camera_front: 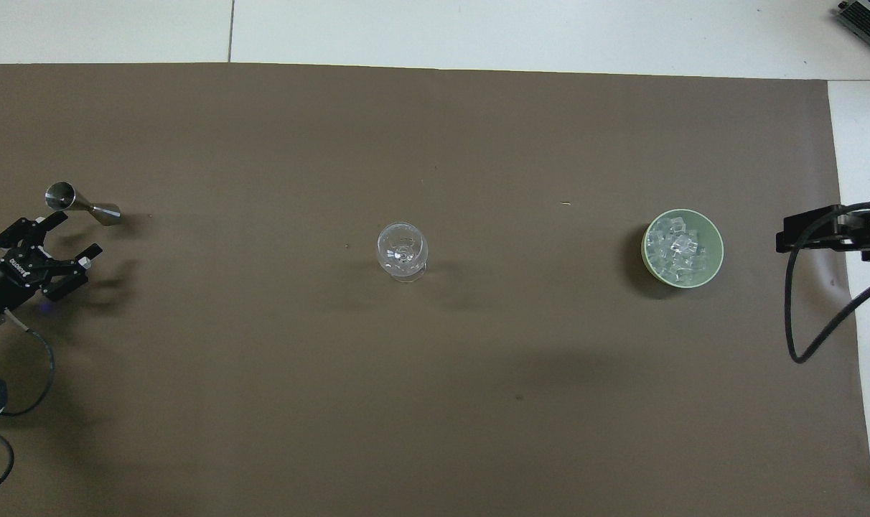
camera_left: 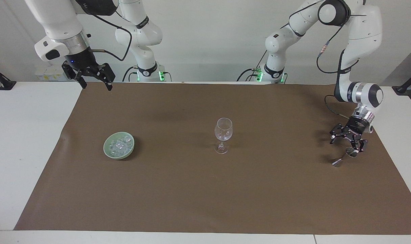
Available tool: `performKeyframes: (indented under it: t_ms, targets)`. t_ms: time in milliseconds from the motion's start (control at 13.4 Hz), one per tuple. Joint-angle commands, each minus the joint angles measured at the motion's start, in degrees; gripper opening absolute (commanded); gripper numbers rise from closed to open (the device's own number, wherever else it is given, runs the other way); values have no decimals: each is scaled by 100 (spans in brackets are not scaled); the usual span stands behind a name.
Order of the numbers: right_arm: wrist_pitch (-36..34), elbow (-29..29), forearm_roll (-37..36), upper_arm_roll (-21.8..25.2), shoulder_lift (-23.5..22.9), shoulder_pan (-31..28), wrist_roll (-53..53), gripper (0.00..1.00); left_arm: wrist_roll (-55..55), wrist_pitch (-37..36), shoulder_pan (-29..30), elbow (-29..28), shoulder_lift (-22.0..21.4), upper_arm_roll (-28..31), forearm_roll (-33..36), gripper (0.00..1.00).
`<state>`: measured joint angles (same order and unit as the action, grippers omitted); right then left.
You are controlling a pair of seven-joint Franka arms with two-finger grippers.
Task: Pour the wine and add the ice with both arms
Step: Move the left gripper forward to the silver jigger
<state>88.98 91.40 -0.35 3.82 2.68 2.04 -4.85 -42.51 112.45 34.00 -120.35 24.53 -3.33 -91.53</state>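
Jaws spread, left gripper beside jigger; right gripper waits.

Matt brown paper-like sheet covers the smooth white table; polished metal jigger, at nine o'clock overhead; clear glossy wine glass; glazed pale-green bowl of glassy ice; glossy white arms.

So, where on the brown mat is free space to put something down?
Bare mat lies between the green bowl of ice and the wine glass, and between the glass and the metal jigger. It is crowded only around the jigger, where the open left gripper hangs close. The open right gripper waits near the mat's edge.
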Motion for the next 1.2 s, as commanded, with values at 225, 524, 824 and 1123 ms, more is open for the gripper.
performKeyframes:
  t_ms: [225,524,824,1123]
  targets:
    - [-38,106,114,-5,110,-28,133,100,208,58,-192,-5,113,43,-479,100]
    - [-38,106,114,-5,110,-28,133,100,208,75,-263,21,122,43,-699,100]
    - [-38,106,114,-5,110,-28,133,100,479,102,-315,56,139,43,-699,100]
    - [-38,106,114,-5,110,-28,133,100,612,163,-324,74,139,43,-717,100]
